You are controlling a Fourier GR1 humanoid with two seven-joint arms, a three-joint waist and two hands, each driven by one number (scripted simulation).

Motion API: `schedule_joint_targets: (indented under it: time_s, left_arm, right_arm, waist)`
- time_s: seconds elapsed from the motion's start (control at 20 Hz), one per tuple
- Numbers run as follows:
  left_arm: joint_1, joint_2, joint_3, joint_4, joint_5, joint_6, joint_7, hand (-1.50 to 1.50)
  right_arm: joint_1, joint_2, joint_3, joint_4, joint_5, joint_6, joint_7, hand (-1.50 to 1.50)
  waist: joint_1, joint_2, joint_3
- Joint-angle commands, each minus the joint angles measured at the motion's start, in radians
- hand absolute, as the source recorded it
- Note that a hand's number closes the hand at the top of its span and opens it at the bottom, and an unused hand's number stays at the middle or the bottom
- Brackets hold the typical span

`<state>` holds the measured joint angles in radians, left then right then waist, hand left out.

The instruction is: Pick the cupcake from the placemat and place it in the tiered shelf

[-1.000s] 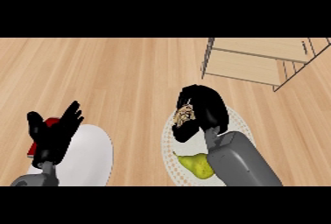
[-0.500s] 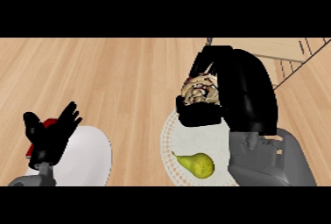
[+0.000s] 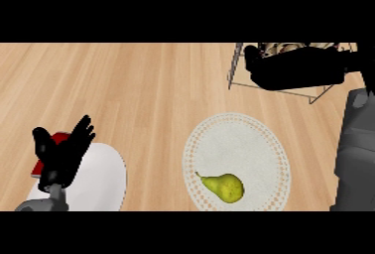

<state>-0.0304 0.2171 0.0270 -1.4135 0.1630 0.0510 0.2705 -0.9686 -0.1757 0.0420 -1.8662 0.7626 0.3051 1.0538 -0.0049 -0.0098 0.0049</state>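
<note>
My right hand (image 3: pixel 296 69) is curled round the cupcake (image 3: pixel 281 49), holding it over the tiered shelf (image 3: pixel 242 74). Pick is done; what's left, I judge, is to set it on a tier and let go. The placemat (image 3: pixel 242 144), below and nearer me than that hand, carries only a pear (image 3: pixel 223 186). Left hand (image 3: pixel 64 149) rests open over a white plate (image 3: pixel 99 181).
</note>
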Motion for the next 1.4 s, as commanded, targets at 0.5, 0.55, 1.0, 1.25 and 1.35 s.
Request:
schedule_joint_targets:
  time_s: [0.5, 0.55, 1.0, 1.25, 1.35]
  left_arm:
    - [-0.005, 0.01, 0.009, -0.006, 0.014, -0.028, 0.082, 0.0]
    - [-0.028, -0.002, 0.001, 0.069, 0.007, -0.051, 0.028, 0.0]
    - [-0.036, -0.011, 0.01, 0.045, 0.0, -0.035, 0.05, 0.0]
    - [-0.04, -0.019, 0.017, 0.061, -0.006, -0.034, 0.039, 0.0]
    - [0.012, -0.02, -0.004, -0.001, -0.013, -0.042, 0.048, 0.0]
  right_arm:
    - [-0.296, -0.224, -0.258, 0.448, -0.053, 0.062, -0.112, 1.5]
    - [-0.297, -0.239, -0.283, 0.498, -0.074, 0.063, -0.149, 1.5]
    - [-0.348, -0.314, -0.26, 0.803, -0.044, 0.019, -0.378, 1.5]
    - [-0.306, -0.337, -0.249, 0.914, -0.003, -0.071, -0.517, 1.5]
    - [-0.341, -0.364, -0.266, 0.987, -0.005, -0.068, -0.538, 1.5]
  waist:
    - [0.018, 0.01, -0.005]
    - [0.014, 0.013, -0.006]
    - [0.026, 0.017, -0.006]
    - [0.025, 0.017, -0.005]
    - [0.031, 0.016, -0.005]
